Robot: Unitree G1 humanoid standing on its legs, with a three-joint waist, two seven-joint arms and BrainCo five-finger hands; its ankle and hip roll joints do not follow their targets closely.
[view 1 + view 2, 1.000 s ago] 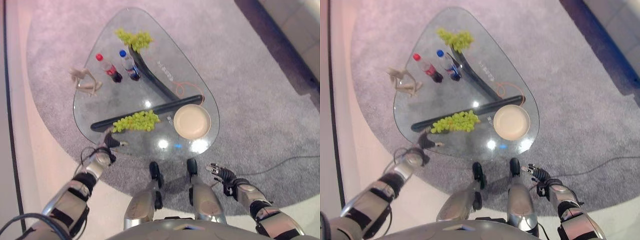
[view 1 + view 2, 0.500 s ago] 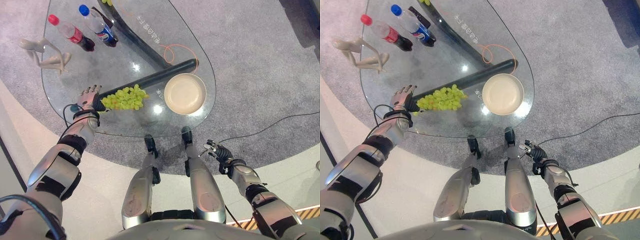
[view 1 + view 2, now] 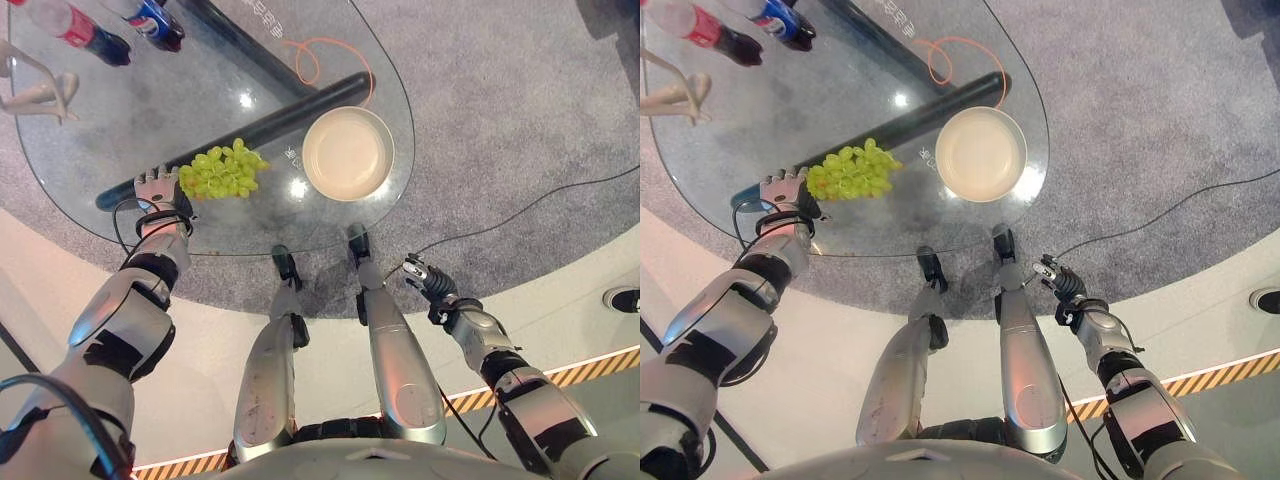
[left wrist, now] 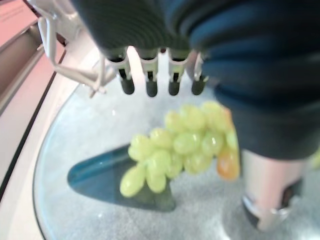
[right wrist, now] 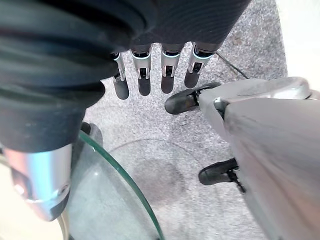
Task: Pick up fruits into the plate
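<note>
On the glass table (image 3: 120, 130), near its front edge, a bunch of green grapes (image 3: 220, 172) lies loose on the surface, and the robot's left hand (image 3: 153, 188) sits just beside it on the outer side, fingers straight and spread, holding nothing. From the left wrist view the fingers (image 4: 149, 77) hang above the grapes (image 4: 182, 145) with a gap between them; whether the thumb (image 4: 267, 190) touches the bunch I cannot tell. The plate (image 3: 347, 153), cream and round, sits near the table's rounded corner, apart from the grapes, with bare glass between the two. Nothing lies in it.

Under the glass a dark bar (image 3: 240, 132) of the table's frame runs slantwise behind the grapes and up to the plate's rim; a second dark bar (image 3: 240, 45) runs away toward the far side. An orange cord loop (image 3: 320, 62) shows below the glass, behind the plate. At the far end of the table stand two bottles, a dark cola one with a red cap (image 3: 85, 30) and another with a blue label (image 3: 150, 20), close together, and a pale figurine (image 3: 35, 85) stands near the far left edge.

The right hand (image 3: 425, 280) hangs off the table, higher than its top, over the grey carpet (image 3: 520, 110), fingers straight and relaxed, empty. A shoe (image 3: 622, 298) shows on the pale floor at the far right.
</note>
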